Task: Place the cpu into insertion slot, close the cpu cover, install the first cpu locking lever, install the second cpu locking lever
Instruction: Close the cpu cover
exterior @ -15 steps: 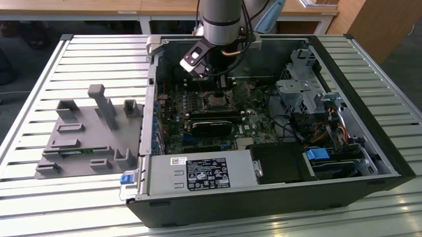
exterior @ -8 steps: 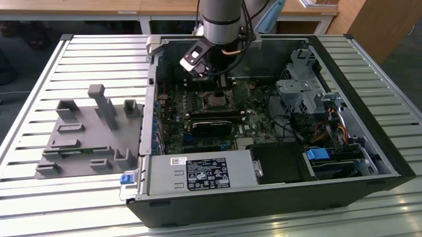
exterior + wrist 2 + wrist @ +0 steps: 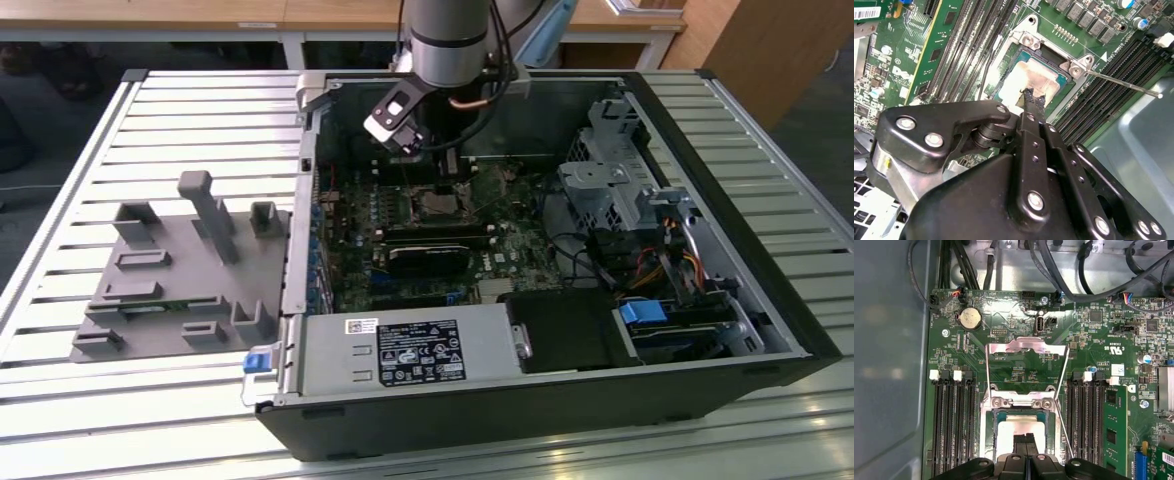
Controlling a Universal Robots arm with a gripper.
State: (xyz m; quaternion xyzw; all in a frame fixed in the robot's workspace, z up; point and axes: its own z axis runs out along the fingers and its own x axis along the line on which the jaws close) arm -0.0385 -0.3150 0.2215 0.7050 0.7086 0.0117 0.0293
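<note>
Inside, tool (image 3: 1032, 98) clenched, tips on cpu (image 3: 1026, 75), first wrist view shows cpu cover (image 3: 1026, 346) swung open

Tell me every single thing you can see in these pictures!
Open black computer case: one, on the slatted metal table.
Green circuit board: one, inside the case.
Small pale silver square cpu: one, lying in the dark square insertion slot.
Thin silver cpu cover frame: one, raised open.
Long black memory slots: several, both sides of the slot.
Round silver coin battery: one, on the board.
Grey plastic holder: one, exterior view's left of the case.
Grey robot arm: one, above the case.
Black tool: one, shut, tip at the cpu.
</note>
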